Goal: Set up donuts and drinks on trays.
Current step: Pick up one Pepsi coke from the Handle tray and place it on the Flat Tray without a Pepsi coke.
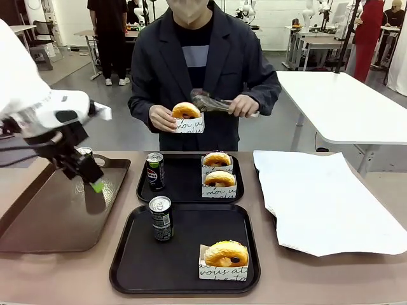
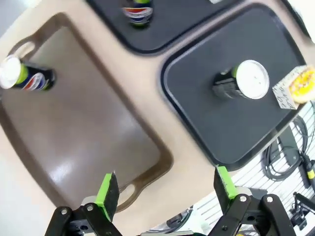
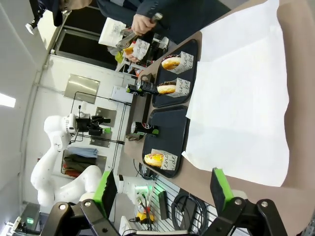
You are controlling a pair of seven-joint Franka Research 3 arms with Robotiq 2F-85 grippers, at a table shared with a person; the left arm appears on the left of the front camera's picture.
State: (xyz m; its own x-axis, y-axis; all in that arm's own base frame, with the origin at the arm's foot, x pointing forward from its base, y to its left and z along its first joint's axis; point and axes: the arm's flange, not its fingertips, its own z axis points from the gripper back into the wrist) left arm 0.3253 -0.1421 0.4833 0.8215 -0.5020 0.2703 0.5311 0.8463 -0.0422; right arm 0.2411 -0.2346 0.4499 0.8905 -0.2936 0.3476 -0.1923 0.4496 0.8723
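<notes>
I see my left gripper (image 1: 86,175) wide and empty over the brown tray (image 1: 38,222); right gripper (image 3: 162,189) wide too.

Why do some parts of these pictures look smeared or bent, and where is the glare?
Front view: the left gripper over the brown tray looks soft, the near can sharp. Left wrist view: the wide lens curves the tray edges; the far can is smeared; the near can's silver top glares white. Right wrist view: rolled sideways, and the white paper is nearly washed out.
</notes>
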